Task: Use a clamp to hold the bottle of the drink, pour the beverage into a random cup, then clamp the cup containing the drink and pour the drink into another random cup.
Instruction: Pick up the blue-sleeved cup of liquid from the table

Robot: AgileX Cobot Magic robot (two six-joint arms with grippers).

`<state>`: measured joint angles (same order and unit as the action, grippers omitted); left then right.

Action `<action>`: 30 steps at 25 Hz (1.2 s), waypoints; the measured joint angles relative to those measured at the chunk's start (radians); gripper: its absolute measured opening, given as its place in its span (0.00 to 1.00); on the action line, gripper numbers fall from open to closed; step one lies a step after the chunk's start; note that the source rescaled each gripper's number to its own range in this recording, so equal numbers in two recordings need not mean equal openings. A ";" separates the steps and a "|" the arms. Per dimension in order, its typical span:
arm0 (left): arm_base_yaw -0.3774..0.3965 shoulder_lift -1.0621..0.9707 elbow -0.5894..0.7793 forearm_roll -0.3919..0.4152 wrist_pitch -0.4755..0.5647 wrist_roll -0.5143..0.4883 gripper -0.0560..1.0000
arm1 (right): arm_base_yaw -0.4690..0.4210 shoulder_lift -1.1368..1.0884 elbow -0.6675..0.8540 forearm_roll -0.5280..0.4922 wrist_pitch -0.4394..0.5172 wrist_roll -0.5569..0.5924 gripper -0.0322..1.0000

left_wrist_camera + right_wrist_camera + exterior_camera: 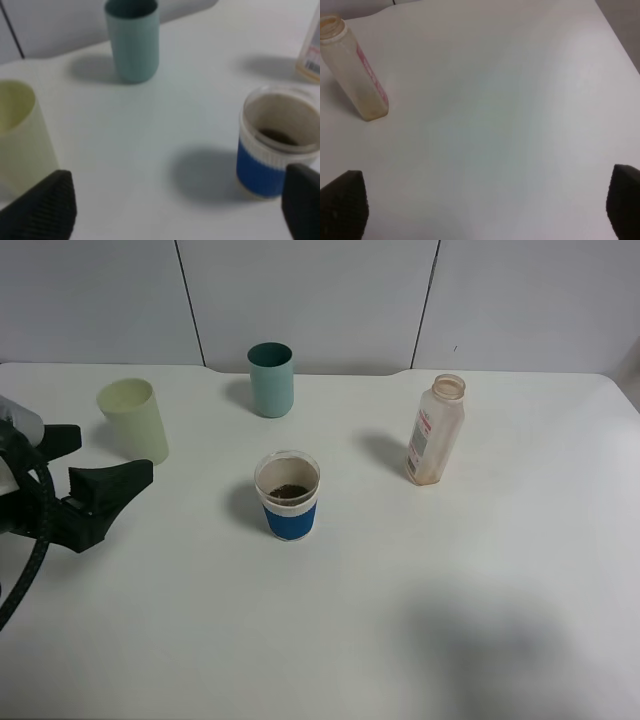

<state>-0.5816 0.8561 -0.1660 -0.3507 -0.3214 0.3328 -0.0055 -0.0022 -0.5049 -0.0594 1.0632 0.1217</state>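
The bottle (pixel 435 432) stands upright and uncapped at the right of the table (pixel 480 570), with only a brownish trace at its bottom; it also shows in the right wrist view (pixel 354 75). The blue-banded white cup (pixel 288 496) (pixel 277 145) stands at the middle with a little brown beverage (pixel 289 491) (pixel 277 136) in its bottom. The pale yellow-green tumbler (pixel 134 420) (pixel 20 135) stands at the left. My left gripper (pixel 116 454) (pixel 172 210) is open and empty, beside the tumbler and left of the banded cup. My right gripper (pixel 482 210) is open and empty, well apart from the bottle.
A teal tumbler (pixel 271 379) (pixel 132 40) stands at the back behind the banded cup. A grey panelled wall (pixel 320 290) runs along the table's far edge. The right arm itself is outside the high view; only a faint shadow (pixel 480 640) falls on the near right.
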 joint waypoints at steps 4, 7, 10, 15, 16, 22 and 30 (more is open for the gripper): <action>0.000 0.093 0.029 0.149 -0.125 -0.166 0.74 | 0.000 0.000 0.000 0.000 0.000 0.000 1.00; 0.000 0.197 0.059 0.185 -0.220 -0.218 0.74 | 0.000 0.000 0.000 0.000 0.000 0.000 1.00; 0.000 0.294 0.074 0.194 -0.298 -0.232 0.73 | 0.000 0.000 0.000 0.000 0.000 0.000 1.00; 0.000 0.472 0.079 0.248 -0.479 -0.268 0.68 | 0.000 0.000 0.000 0.000 0.000 0.000 1.00; 0.000 0.501 0.079 0.270 -0.527 -0.285 0.67 | 0.000 0.000 0.000 0.000 0.000 0.000 1.00; 0.000 0.683 0.082 0.351 -0.707 -0.351 0.63 | 0.000 0.000 0.000 0.000 0.000 0.000 1.00; 0.000 0.831 0.084 0.409 -0.867 -0.363 0.63 | 0.000 0.000 0.000 0.000 0.000 0.000 1.00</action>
<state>-0.5816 1.6869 -0.0817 0.0583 -1.1880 -0.0299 -0.0055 -0.0022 -0.5049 -0.0594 1.0632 0.1217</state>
